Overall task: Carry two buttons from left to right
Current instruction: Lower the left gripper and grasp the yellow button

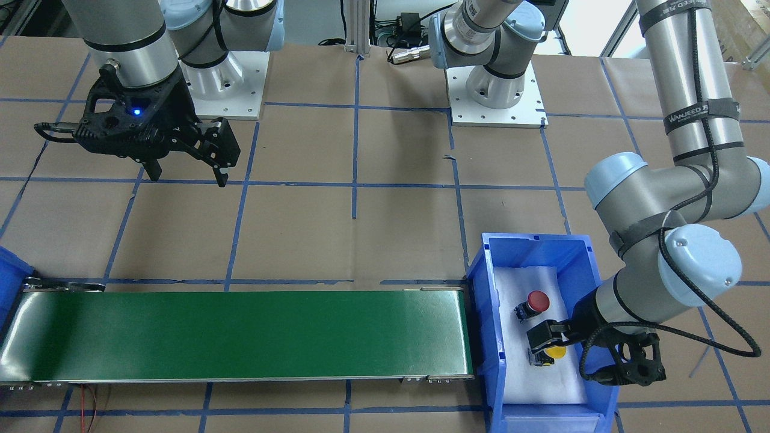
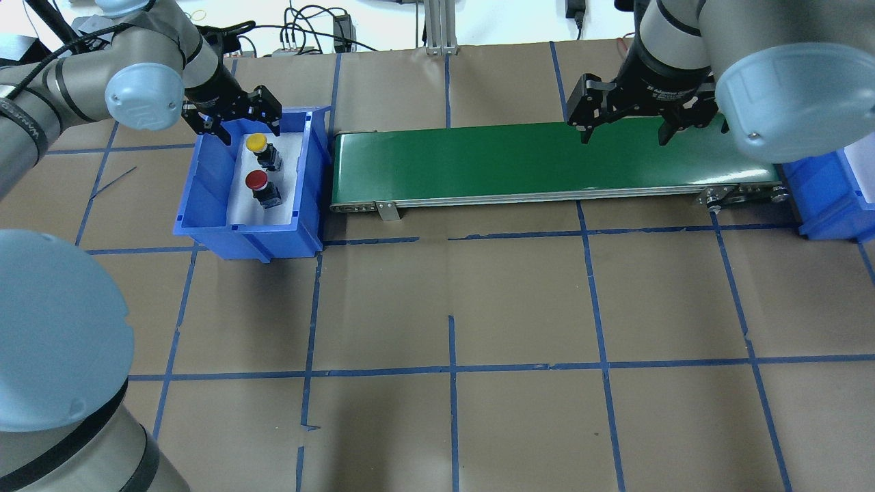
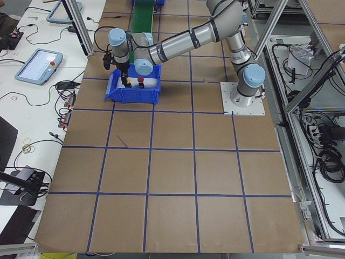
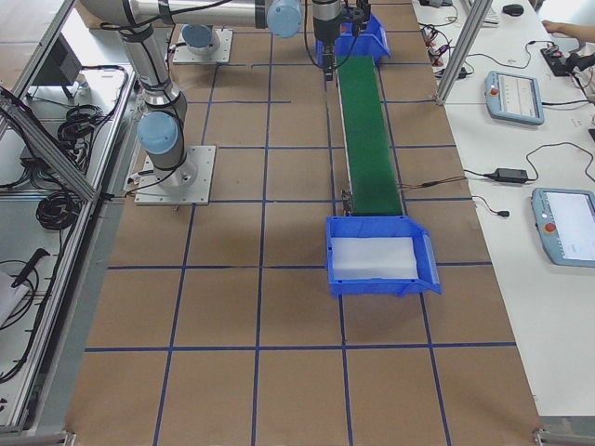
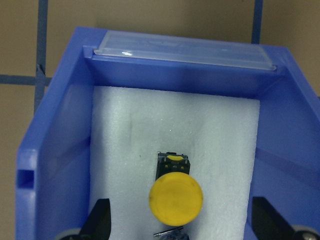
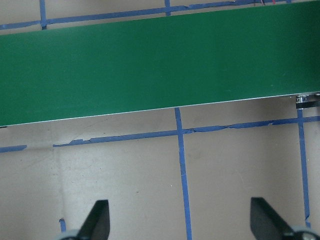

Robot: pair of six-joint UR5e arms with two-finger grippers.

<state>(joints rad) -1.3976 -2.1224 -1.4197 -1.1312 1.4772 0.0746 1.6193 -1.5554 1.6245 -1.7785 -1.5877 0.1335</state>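
Both yellow button (image 5: 176, 200) and red button (image 2: 257, 180) sit clear of bin (image 2: 246, 239) walls.

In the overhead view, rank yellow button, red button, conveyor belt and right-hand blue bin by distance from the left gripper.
1. yellow button, directly under the left gripper, in the left blue bin.
2. red button, same bin, nearer the robot.
3. conveyor belt, centre.
4. right blue bin, belt's far end.
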